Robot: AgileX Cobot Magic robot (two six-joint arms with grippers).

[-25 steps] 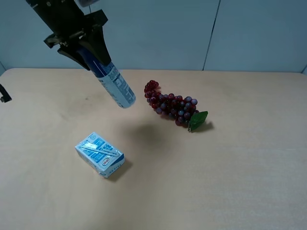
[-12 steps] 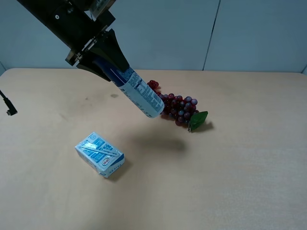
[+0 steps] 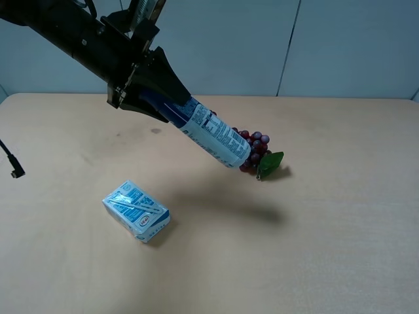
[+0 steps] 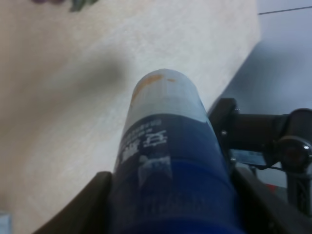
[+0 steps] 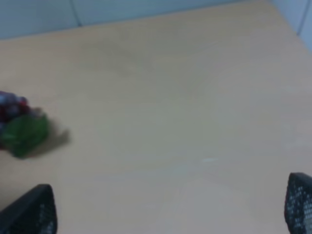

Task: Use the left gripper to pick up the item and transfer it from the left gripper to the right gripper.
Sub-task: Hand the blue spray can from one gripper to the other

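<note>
The item is a slim can (image 3: 219, 139) with a blue upper body and a white printed label. My left gripper (image 3: 171, 108) is shut on its blue capped end and holds it in the air. The can slants down to the right, and its bottom end hangs in front of the red grape bunch (image 3: 259, 146). In the left wrist view the can (image 4: 168, 146) fills the space between the two black fingers (image 4: 80, 209). My right gripper (image 5: 168, 207) is open and empty above bare table. It is out of the exterior high view.
A light-blue-and-white carton (image 3: 136, 210) lies on the wooden table (image 3: 327, 229) at the front left. The grape bunch with its green leaf (image 5: 24, 134) also shows in the right wrist view. A black cable end (image 3: 12, 165) pokes in at the left edge. A black arm part (image 4: 253, 131) sits beyond the table edge.
My left gripper has carried the can to the right and tipped it closer to level. Its lower end now covers part of the grape bunch.
</note>
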